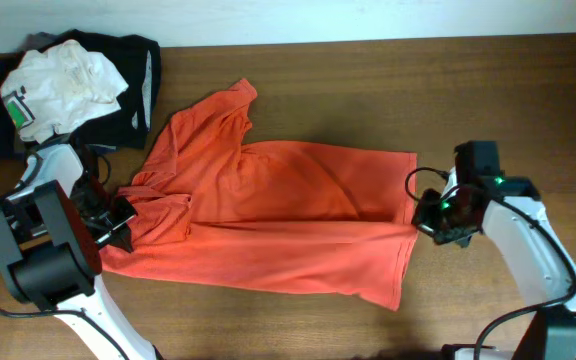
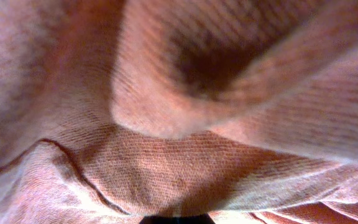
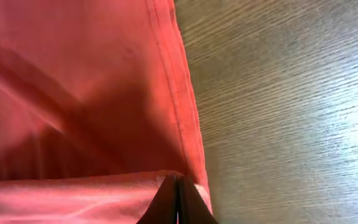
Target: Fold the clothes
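An orange shirt (image 1: 278, 220) lies spread across the wooden table (image 1: 368, 80), partly folded lengthwise, with its collar end bunched at the left. My left gripper (image 1: 120, 222) is at the shirt's left end. In the left wrist view orange fabric (image 2: 185, 155) fills the frame and bunches over the dark jaw tip (image 2: 178, 219), so the gripper appears shut on it. My right gripper (image 1: 423, 215) is at the shirt's right hem. In the right wrist view its fingers (image 3: 178, 183) are pressed together on the folded hem edge (image 3: 73, 93).
A white garment (image 1: 63, 80) lies on a black garment (image 1: 138, 70) at the table's back left corner, close behind my left arm. Bare wood (image 3: 291, 93) lies to the right of the hem.
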